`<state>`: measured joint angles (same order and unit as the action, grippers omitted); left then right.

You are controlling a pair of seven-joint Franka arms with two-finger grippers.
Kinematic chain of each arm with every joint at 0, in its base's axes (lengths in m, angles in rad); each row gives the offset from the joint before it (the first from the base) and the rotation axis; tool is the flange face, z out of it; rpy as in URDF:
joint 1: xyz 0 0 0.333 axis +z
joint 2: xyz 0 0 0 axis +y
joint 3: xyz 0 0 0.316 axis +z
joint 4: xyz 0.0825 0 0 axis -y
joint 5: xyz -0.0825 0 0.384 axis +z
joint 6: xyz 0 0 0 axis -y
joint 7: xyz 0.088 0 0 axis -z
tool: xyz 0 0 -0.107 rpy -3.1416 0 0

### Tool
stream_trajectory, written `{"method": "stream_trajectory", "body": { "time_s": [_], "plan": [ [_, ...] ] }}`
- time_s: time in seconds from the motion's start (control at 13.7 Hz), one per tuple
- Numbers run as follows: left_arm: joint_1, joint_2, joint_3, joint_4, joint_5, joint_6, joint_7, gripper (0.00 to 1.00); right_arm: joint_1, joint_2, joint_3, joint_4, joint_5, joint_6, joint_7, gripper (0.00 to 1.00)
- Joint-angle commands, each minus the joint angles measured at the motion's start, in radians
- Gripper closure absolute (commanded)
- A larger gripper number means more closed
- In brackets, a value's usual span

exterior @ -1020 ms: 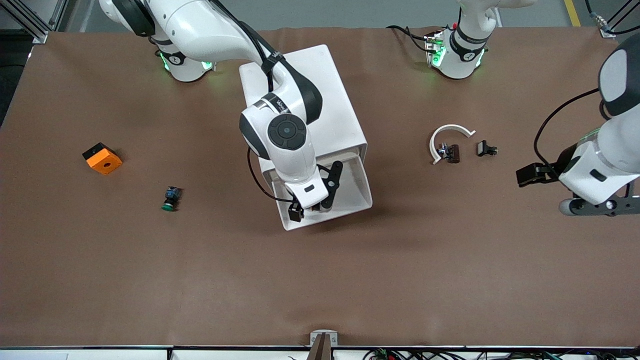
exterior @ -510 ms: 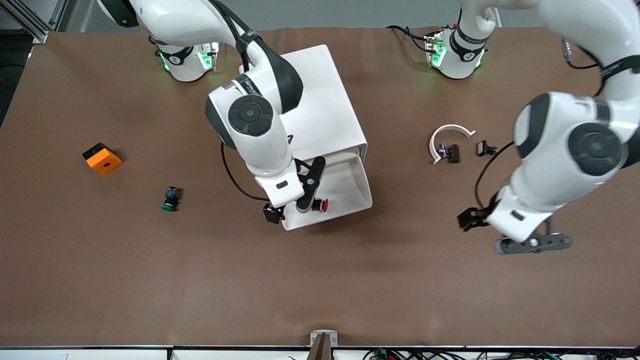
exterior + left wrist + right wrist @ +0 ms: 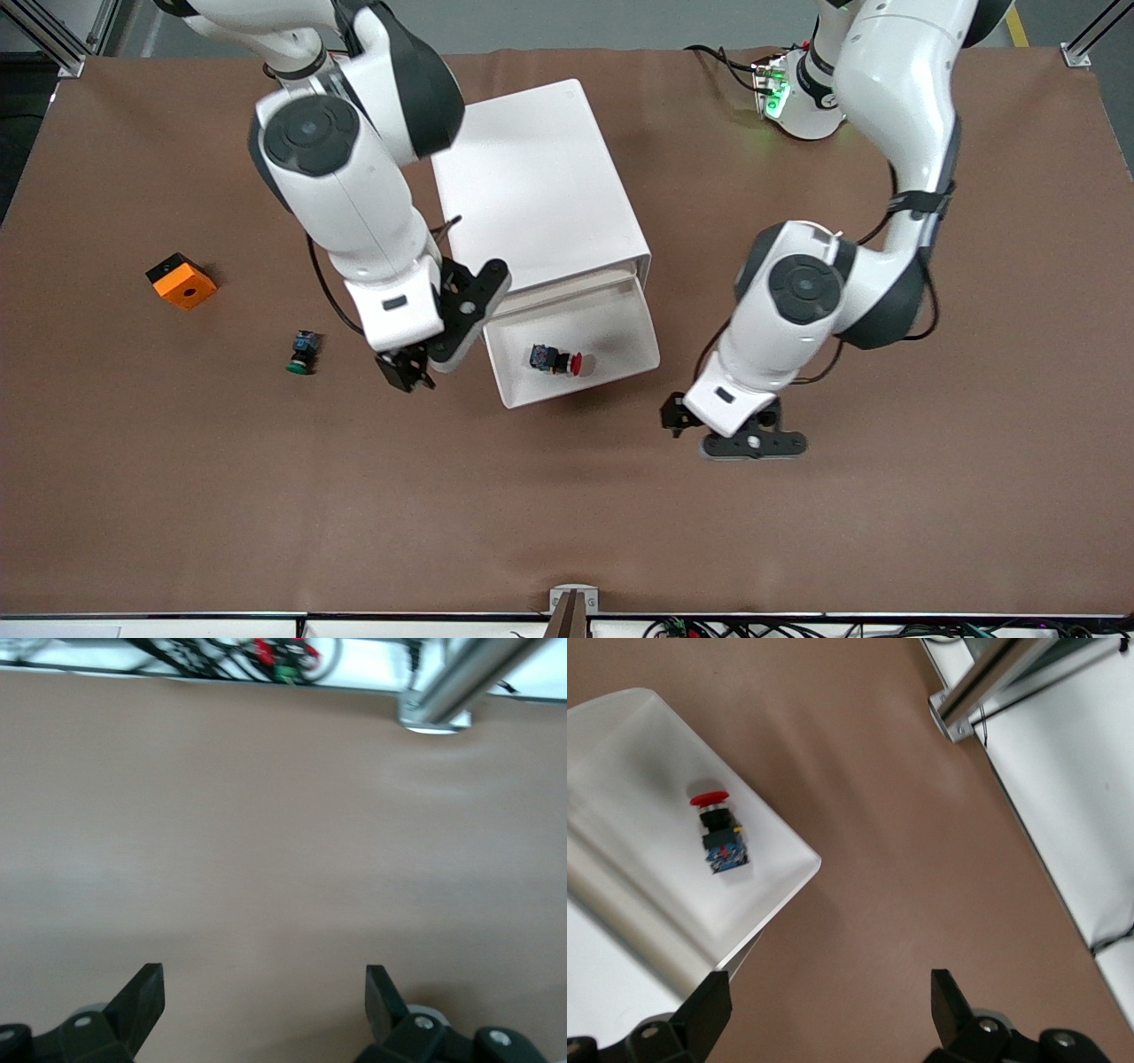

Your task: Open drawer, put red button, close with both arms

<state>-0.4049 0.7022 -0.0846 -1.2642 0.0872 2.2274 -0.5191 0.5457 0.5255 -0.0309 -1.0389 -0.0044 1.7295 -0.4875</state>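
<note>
Currently the red button (image 3: 556, 361) lies on its side in the open drawer (image 3: 611, 377), free of both grippers, cap toward the left arm's end; right wrist view shows it too (image 3: 718, 831), near the drawer's middle. Drawer sticks out of the white cabinet (image 3: 532, 190) toward the front camera. Right gripper (image 3: 409, 371) is up over bare table (image 3: 266, 496) just beside the drawer, toward the right arm's end, fingers (image 3: 709, 1005) spread apart with nothing between them. Left gripper (image 3: 719, 429) is over bare table near the drawer's corner at the left arm's end, fingers (image 3: 146, 992) also wide apart and empty; its wrist view shows only brown mat plus a metal post and cables at the table edge. Wide open mat between drawer front and the table edge nearest the camera. Green button (image 3: 301, 351) and orange block (image 3: 181, 281) sit well clear toward the right arm's end. No readable writing anywhere; the button body may carry a label, too small to tell. Both arms' upper links are cut off at frame top, and the left arm covers the table patch under its elbow
</note>
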Motion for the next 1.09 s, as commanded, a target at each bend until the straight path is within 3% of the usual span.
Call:
{"method": "stream_trajectory", "body": {
  "time_s": [0.0, 0.15, 0.36, 0.58, 0.73, 1.02],
  "plan": [
    [-0.035, 0.046, 0.011, 0.02, 0.005, 0.056, -0.016, 0.0, -0.01, -0.082, -0.001, -0.029, -0.002, -0.144, 0.197, 0.0],
    [-0.048, 0.06, -0.001, 0.019, -0.01, 0.058, -0.022, 0.0, -0.058, -0.167, -0.004, -0.125, 0.0, -0.182, 0.224, 0.0],
    [-0.081, 0.082, -0.003, 0.017, -0.153, 0.058, -0.055, 0.0, -0.15, -0.377, -0.004, -0.408, 0.003, -0.115, 0.224, 0.0],
    [-0.1, 0.103, -0.001, 0.017, -0.168, 0.058, -0.053, 0.0, -0.231, -0.554, -0.004, -0.68, 0.006, -0.004, 0.227, 0.0],
    [-0.101, 0.112, -0.001, 0.017, -0.168, 0.058, -0.055, 0.0, -0.291, -0.587, -0.004, -0.734, 0.017, 0.006, 0.246, 0.0],
    [-0.13, 0.1, -0.003, 0.014, -0.187, 0.044, -0.142, 0.0, -0.389, -0.585, -0.006, -0.708, 0.033, -0.062, 0.28, 0.0]
  ]
}}
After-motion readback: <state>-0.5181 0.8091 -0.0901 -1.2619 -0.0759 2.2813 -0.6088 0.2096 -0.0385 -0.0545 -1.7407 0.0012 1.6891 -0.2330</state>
